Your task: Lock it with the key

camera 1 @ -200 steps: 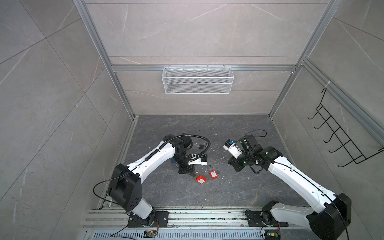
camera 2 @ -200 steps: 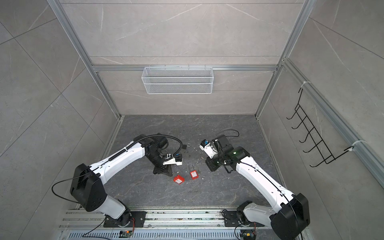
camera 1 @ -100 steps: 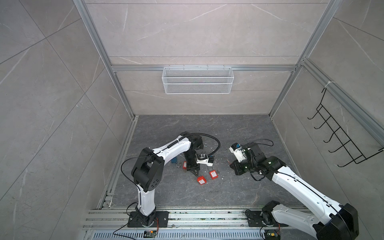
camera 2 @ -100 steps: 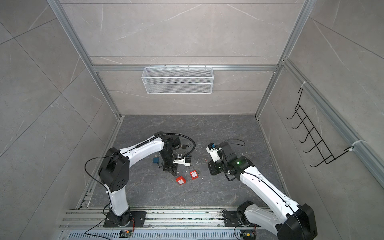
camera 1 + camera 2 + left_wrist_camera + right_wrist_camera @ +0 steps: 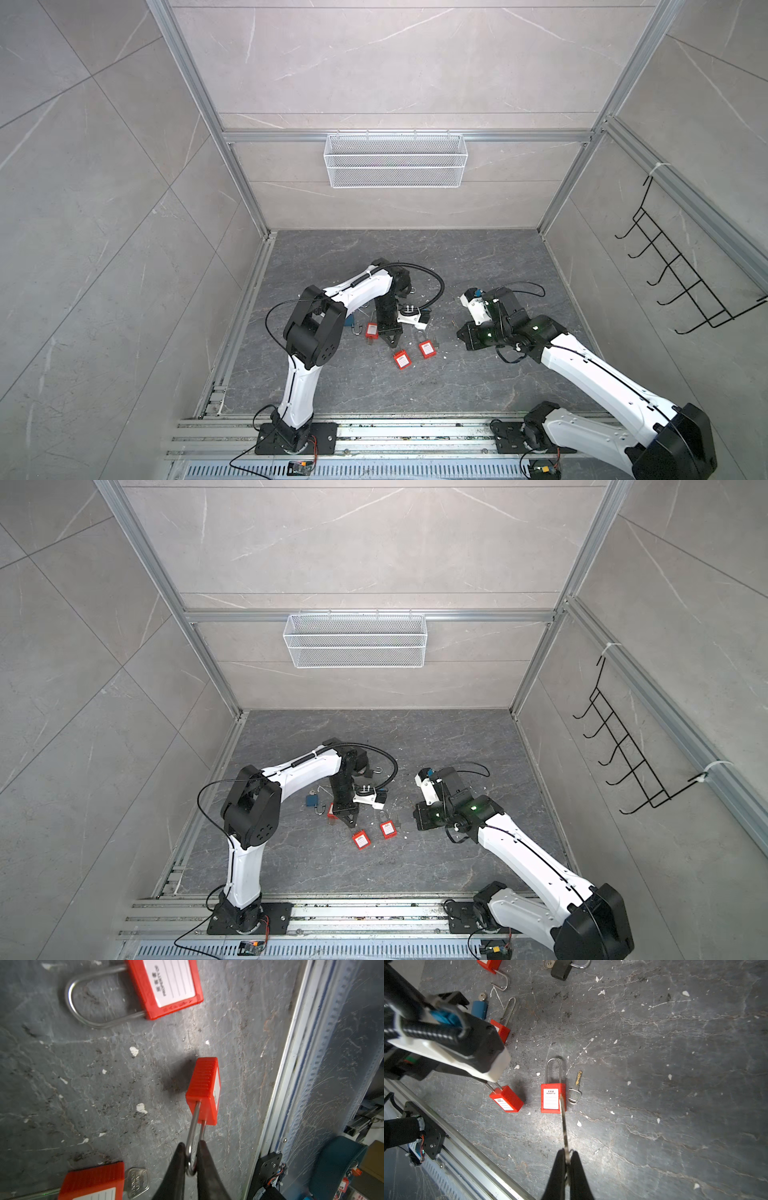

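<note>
Trouble could come from the thin steel loop (image 5: 192,1126): the left gripper (image 5: 191,1147) is pinched only on that loop, so the red plastic padlock (image 5: 204,1086) may swing or twist when pushed, and its keyhole may turn away. The left arm reaches down, and the padlock hangs low by the dark stone floor (image 5: 104,1084). The right gripper (image 5: 566,1153), squeezed tight on the thin silver metal key (image 5: 563,1122), sits well apart, key pointing forward.

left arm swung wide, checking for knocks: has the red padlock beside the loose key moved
No. In both top views the red padlock lies where it did, no nearer the front rail or the wire basket.
</note>
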Robot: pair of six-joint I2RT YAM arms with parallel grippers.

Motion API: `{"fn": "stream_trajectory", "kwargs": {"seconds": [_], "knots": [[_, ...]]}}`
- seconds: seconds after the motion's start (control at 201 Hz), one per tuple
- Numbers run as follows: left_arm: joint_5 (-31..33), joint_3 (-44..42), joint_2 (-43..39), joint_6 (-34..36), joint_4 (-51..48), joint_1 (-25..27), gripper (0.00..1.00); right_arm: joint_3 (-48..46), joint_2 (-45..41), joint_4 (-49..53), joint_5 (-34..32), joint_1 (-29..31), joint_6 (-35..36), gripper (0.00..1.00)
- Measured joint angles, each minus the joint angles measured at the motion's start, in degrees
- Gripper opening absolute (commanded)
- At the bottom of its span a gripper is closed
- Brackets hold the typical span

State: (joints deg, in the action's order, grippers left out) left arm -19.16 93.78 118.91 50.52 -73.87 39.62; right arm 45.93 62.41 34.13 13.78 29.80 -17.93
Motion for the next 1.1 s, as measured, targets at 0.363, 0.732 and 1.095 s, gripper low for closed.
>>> {"fn": "stream_trajectory", "kwargs": {"seconds": [0.363,0.732,1.095], "knots": [[2.23,1.64,2.47,-0.42,6.45,-0.44,0.41,-0.90,0.02,-0.83,-0.07,3.37,-9.66,0.00],[-1.05,-10.08,-9.11,-8.17,23.93,-6.97,0.55,2.89,7.85,0.02,-1.88,12.76,-18.32,0.00],[4.70,-40.98,-45.51,-34.23,53.96,-10.93,0.58,13.09,26.21,-0.17,0.63,15.04,-19.82,0.00]]}}
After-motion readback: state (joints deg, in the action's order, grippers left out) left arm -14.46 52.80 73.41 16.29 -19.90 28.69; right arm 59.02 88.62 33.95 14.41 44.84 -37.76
